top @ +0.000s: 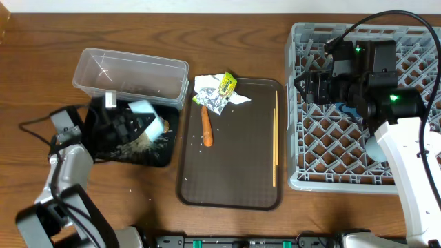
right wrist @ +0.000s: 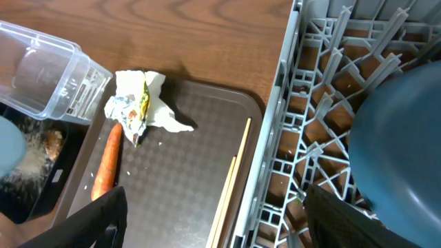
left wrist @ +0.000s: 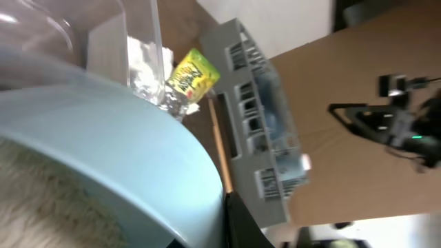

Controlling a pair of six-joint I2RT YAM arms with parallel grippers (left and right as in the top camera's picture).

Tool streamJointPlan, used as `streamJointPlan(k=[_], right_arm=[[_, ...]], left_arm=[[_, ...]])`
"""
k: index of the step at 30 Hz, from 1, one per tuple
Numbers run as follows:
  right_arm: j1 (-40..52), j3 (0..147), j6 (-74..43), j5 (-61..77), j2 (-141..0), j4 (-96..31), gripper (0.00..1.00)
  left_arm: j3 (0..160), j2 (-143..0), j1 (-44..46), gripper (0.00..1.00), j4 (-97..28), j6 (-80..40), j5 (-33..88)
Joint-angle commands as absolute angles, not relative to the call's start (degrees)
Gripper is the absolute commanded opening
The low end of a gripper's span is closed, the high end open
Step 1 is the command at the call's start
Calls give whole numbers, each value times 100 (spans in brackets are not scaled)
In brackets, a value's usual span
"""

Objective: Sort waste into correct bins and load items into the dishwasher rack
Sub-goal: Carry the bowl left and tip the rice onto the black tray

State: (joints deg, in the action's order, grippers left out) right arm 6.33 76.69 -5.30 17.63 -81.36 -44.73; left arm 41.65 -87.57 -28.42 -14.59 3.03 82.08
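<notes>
While the left gripper [top: 134, 117], clamped on the light-blue cup [top: 142, 107], tips rice [top: 148, 138] into the black tray [top: 165, 153], the right gripper [right wrist: 215, 200] hangs wide, empty, over the rack [top: 324, 148].

Frame edges cut off the blurred bowl [left wrist: 124, 151] and the dark-blue plate [right wrist: 400, 138] in the wrist views.

Smooth, glossy light-blue cup [left wrist: 103, 151] in the left claw [top: 138, 118], beside a clear, shiny plastic tub [top: 131, 72]. Between the claws: a matt dark-brown tray [top: 241, 165] with a finely textured surface, crumpled silver-foil and white-paper wrappers [top: 215, 96], and pale bare-wood chopsticks [top: 275, 138]. Under the right claw [top: 309, 86]: a matt light-grey plastic rack [top: 317, 158] and a smooth dark-blue plate [right wrist: 400, 138]. Varnished wood-grain table [top: 227, 41].
</notes>
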Motion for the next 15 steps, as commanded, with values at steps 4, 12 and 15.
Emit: streamJointPlan(k=[4,12,15], right_arm=[[646,7649,-576,1826,-8025,-4462,75],[646,7649,-576,1826,-8025,-4458,75],[646,7649,-578,1826,-8025,-4453,75]], left_arm=[[4145,-8895,-3245,6,-1398,495,9006],[4145,-8895,-3282,6,-1398,652,8982],[4145,-8895,-3267,6,-1437,373,8042]])
